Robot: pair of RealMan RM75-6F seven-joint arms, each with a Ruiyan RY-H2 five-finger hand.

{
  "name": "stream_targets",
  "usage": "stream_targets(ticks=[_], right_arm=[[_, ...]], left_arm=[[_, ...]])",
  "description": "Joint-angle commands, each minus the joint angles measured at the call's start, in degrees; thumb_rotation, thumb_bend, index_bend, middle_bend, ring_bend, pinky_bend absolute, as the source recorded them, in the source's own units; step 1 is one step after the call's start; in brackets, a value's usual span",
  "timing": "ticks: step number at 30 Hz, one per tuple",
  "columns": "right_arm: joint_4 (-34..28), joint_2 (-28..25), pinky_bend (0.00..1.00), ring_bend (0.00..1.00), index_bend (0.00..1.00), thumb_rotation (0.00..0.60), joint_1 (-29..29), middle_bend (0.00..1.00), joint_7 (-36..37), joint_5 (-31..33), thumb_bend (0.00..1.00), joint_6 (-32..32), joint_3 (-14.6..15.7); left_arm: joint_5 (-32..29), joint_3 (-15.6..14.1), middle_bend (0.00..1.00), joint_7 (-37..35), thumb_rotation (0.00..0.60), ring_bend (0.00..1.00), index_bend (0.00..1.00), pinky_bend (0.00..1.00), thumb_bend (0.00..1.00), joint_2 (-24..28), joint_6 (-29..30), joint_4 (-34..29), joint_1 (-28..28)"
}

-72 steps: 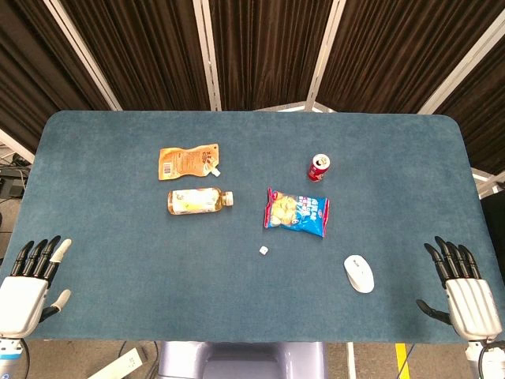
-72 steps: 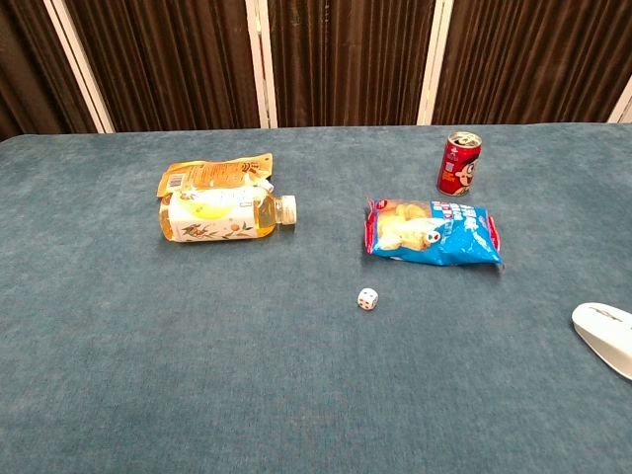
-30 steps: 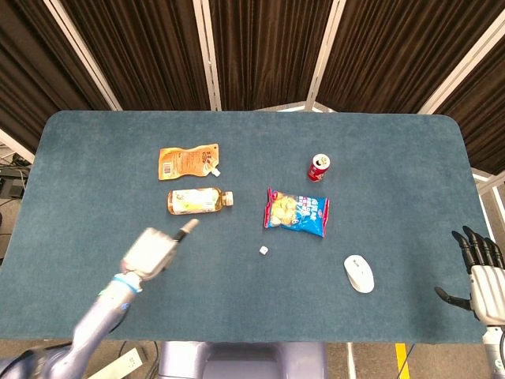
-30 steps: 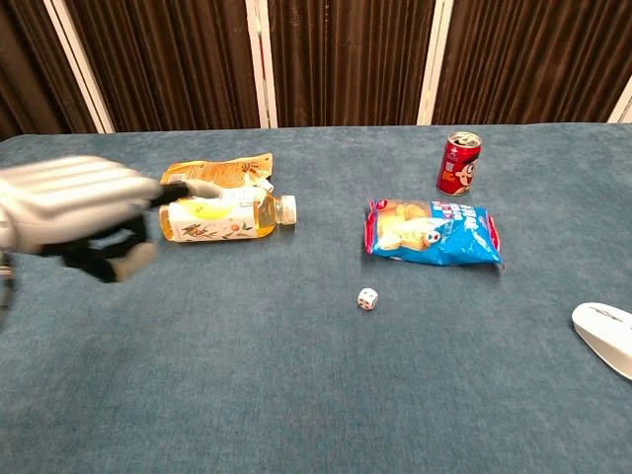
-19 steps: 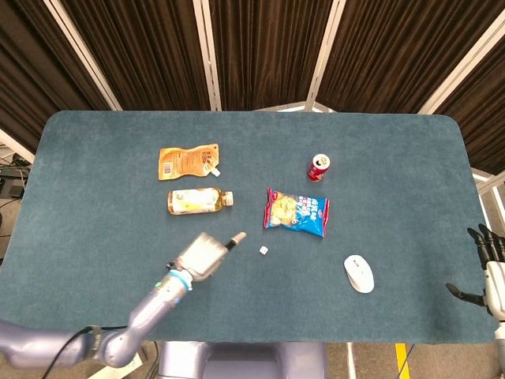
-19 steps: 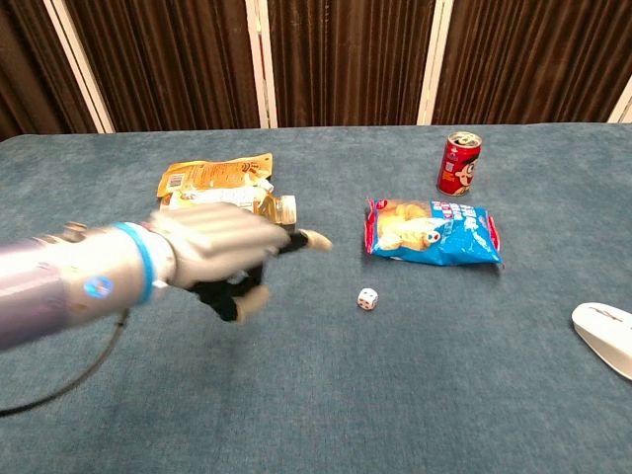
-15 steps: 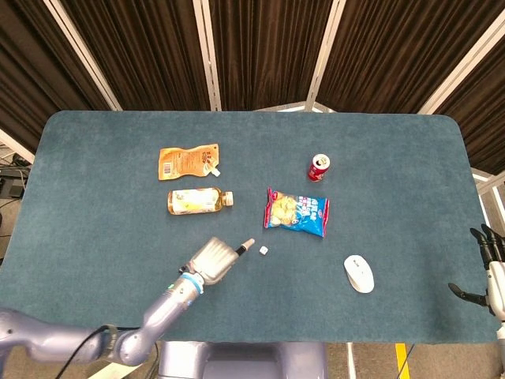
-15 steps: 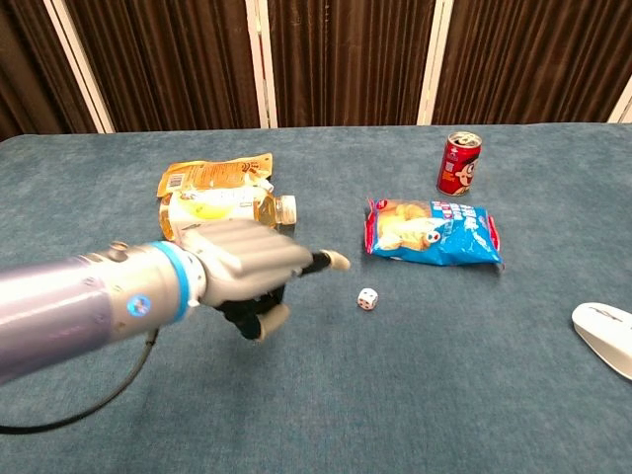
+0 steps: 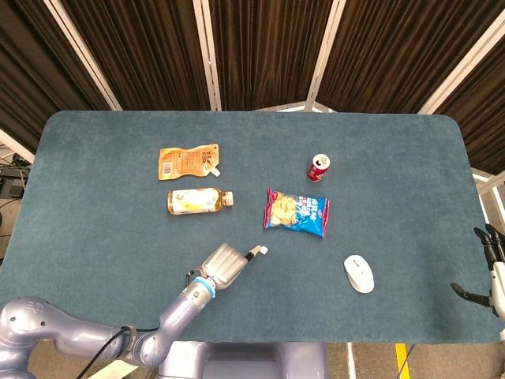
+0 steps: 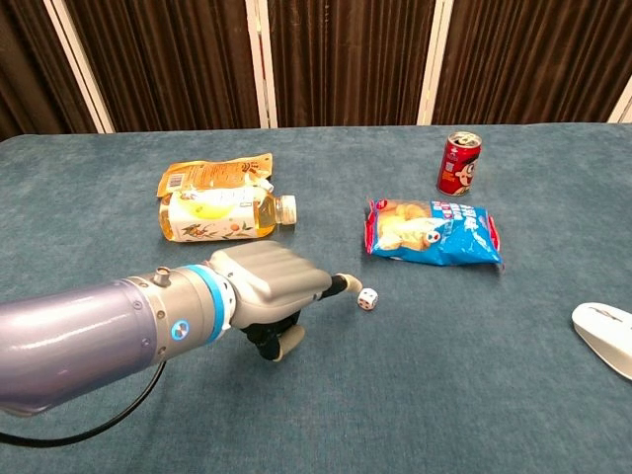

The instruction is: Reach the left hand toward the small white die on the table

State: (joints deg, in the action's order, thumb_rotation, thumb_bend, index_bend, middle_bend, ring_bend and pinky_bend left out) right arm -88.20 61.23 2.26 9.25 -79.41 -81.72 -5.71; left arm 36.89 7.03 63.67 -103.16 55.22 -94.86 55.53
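— So, where is the die (image 10: 367, 299) now, and which way does it point?

— It lies low in the middle of the chest view, on the blue table (image 10: 474, 395), below the left end of the blue snack bag (image 10: 434, 233). It is a small cube, so I cannot give it a long axis. One face with pips looks up and another looks toward the camera; the pips are too small to read.

— And your left hand (image 10: 267, 286)?

— My left hand is just left of the die. One finger is stretched out to the right, and its pale tip is just beside the die. If it touches, I cannot tell. The other fingers are curled under the palm. The hand holds nothing.

— What differs from half a second ago?

— Then my fingertip was near the die, up and to its left. Now the hand has come lower and to the right. The die has not moved.

— And the right hand (image 9: 494, 272)?

— Only at the right edge of the head view, off the table, with its fingers spread and nothing in it.
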Motion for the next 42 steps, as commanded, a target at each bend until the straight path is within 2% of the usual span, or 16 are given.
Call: stream_targets(ticks=[1, 13, 25, 29, 33, 35, 36, 38, 40, 41, 42], right_arm=[[0.00, 0.07, 0.00, 0.00, 0.06, 0.600, 0.02, 0.00, -0.16, -0.10, 0.00, 0.05, 0.09], [0.10, 0.21, 0.00, 0.00, 0.06, 0.600, 0.31, 0.00, -0.40, -0.06, 0.00, 0.59, 0.10], [-0.21, 0.35, 0.00, 0.00, 0.06, 0.600, 0.05, 0.00, -1.05, -0.98, 0.01, -0.35, 0.38], [-0.43, 0.44, 0.00, 0.00, 0.06, 0.600, -0.05, 0.00, -1.47, -1.46, 0.01, -0.78, 0.53], [-0.42, 0.58, 0.00, 0.00, 0.06, 0.600, -0.05, 0.00, -1.88, -1.51, 0.00, -0.79, 0.62], [-0.42, 0.63, 0.00, 0.00, 0.06, 0.600, -0.02, 0.00, -2.06, -1.68, 0.00, -0.83, 0.68], [-0.36, 0.68, 0.00, 0.00, 0.06, 0.600, -0.03, 0.00, -2.13, -1.82, 0.00, -0.96, 0.70], [-0.29, 0.74, 0.00, 0.00, 0.06, 0.600, -0.06, 0.00, -2.35, -2.01, 0.00, -1.23, 0.69], [-0.38, 0.78, 0.00, 0.00, 0.06, 0.600, -0.13, 0.00, -2.53, -2.08, 0.00, -1.39, 0.74], [-0.49, 0.79, 0.00, 0.00, 0.06, 0.600, -0.15, 0.00, -2.71, -2.18, 0.01, -1.53, 0.75], [-0.64, 0.84, 0.00, 0.00, 0.06, 0.600, -0.21, 0.00, -3.01, -2.33, 0.00, -1.71, 0.82]], left_arm=[[0.12, -0.40, 0.87, -0.76, 0.600, 0.90, 0.00, 0.87, 0.67, -0.53, 0.29, 0.42, 0.56], [-0.86, -1.94, 0.87, -2.13, 0.600, 0.90, 0.00, 0.87, 0.67, -1.50, 1.38, 1.01, 2.26], [1.05, -6.88, 0.87, -4.15, 0.600, 0.90, 0.00, 0.87, 0.67, 2.66, 3.44, -4.44, 1.33], [2.43, -7.82, 0.87, -5.54, 0.600, 0.90, 0.00, 0.87, 0.67, 3.78, 4.10, -5.74, 0.55], [6.72, -8.75, 0.85, -7.91, 0.600, 0.88, 0.00, 0.86, 0.67, 5.79, 6.69, -8.15, -1.15], [11.18, -9.68, 0.79, -9.50, 0.600, 0.83, 0.00, 0.83, 0.67, 7.33, 9.73, -9.99, -2.81], [14.15, -10.34, 0.72, -10.44, 0.600, 0.77, 0.00, 0.78, 0.67, 8.28, 11.81, -10.79, -3.92], [19.22, -11.89, 0.55, -11.91, 0.600, 0.63, 0.00, 0.65, 0.64, 10.06, 15.56, -11.82, -6.04], [23.69, -13.40, 0.34, -13.35, 0.600, 0.44, 0.00, 0.49, 0.59, 11.99, 19.47, -12.53, -8.26], [26.24, -14.34, 0.26, -14.25, 0.600, 0.37, 0.00, 0.45, 0.56, 13.28, 21.99, -12.83, -9.67], [29.82, -15.98, 0.15, -15.90, 0.600, 0.26, 0.00, 0.37, 0.53, 15.02, 25.31, -13.16, -11.82]])
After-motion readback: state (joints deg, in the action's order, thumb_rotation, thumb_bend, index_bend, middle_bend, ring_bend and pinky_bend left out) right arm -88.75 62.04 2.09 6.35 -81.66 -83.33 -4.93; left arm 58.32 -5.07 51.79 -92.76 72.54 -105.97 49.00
